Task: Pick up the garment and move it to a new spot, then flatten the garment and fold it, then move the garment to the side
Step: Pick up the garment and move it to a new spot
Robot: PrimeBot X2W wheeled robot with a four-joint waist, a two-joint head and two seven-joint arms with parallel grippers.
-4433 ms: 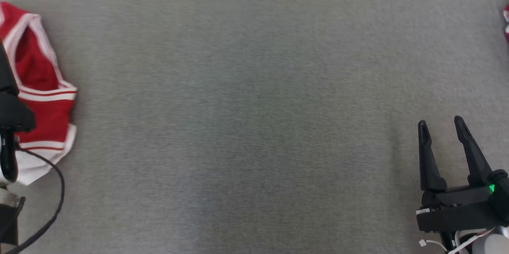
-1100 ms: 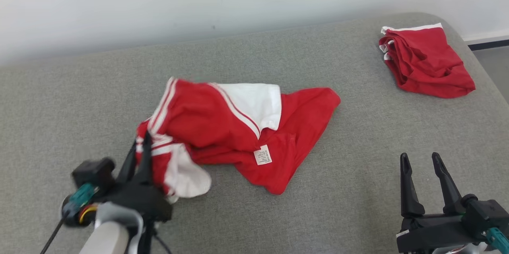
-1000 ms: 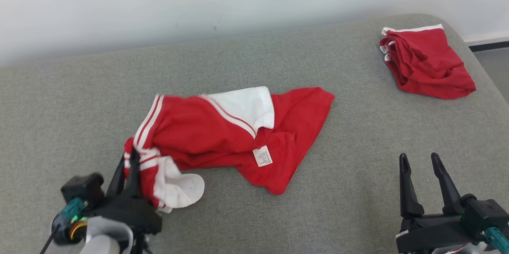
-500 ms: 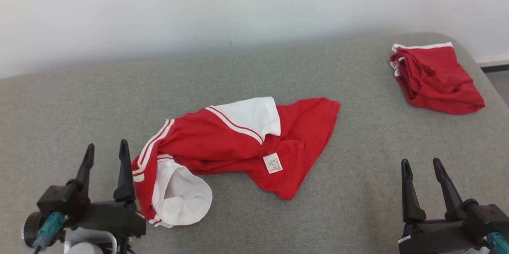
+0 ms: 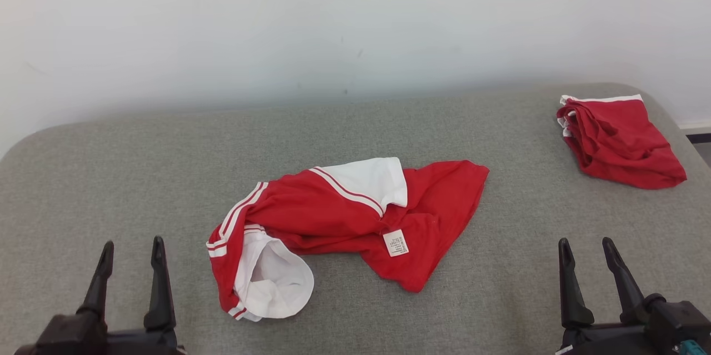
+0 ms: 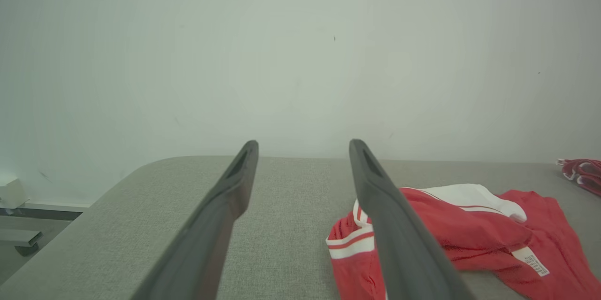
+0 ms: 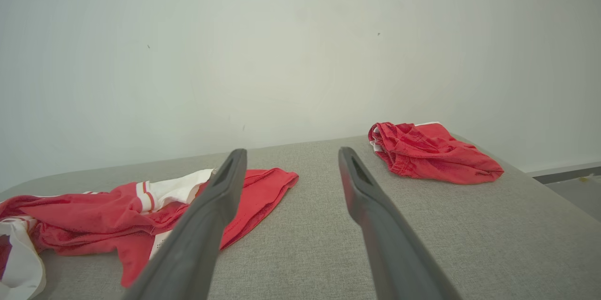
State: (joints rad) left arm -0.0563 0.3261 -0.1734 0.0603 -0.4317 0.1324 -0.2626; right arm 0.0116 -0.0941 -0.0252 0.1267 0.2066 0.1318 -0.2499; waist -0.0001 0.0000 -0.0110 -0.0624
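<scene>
Garment point(image 5: 344, 216) lies crumpled on grey cushion point(image 5: 111, 166), seemingly inside out; left gripper point(image 5: 133, 242) and right gripper point(image 5: 586, 241) both spread wide, empty, clear of it

A: Left jaws: two long matte-black fingers point(image 5: 159, 283), tapered, rounded tips, slot near each tip, blocky black base.
B: Right jaws identical; teal connector point(image 5: 686, 348) at base.
</scene>
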